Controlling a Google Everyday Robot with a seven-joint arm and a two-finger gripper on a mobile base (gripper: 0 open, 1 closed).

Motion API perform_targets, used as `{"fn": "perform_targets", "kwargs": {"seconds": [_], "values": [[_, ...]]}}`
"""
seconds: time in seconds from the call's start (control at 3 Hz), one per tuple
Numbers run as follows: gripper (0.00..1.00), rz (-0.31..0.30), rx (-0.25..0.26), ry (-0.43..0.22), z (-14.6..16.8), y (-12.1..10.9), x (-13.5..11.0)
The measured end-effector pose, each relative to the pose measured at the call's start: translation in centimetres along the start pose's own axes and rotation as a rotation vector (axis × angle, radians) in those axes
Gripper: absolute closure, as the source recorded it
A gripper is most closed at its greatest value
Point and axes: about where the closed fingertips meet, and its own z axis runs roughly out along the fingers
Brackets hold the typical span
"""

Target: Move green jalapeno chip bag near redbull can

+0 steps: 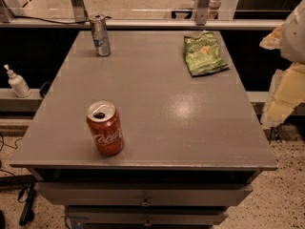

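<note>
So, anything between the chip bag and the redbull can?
Nothing visible. Green jalapeno chip bag lies back right, redbull can back left; cola can stands front left, off that line. Claw hangs at the right edge.

The gripper (pixel 280 73) is showing at the far right edge of the camera view, with the frame cutting off much of it. A rounded shell (pixel 296 32) of pale grey-white is making up its upper part, and its surface is looking smooth. A small tan-yellow piece (pixel 272 38) is standing out from the shell's left side, ragged along its edge. Below it, a larger cream-yellow block (pixel 286 97) is showing flat, angular faces (lighter on top, duller and more mustard toward the bottom), with a thin whitish strip running down its left edge.
</note>
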Motion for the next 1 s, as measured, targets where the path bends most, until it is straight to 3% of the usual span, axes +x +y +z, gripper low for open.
{"fn": "perform_targets", "kwargs": {"seconds": [0.67, 1.0], "values": [[0.00, 0.026, 0.012, -0.007, 1.7, -0.9, 0.8], [0.00, 0.081, 0.045, -0.034, 4.5, -3.1, 2.5]]}}
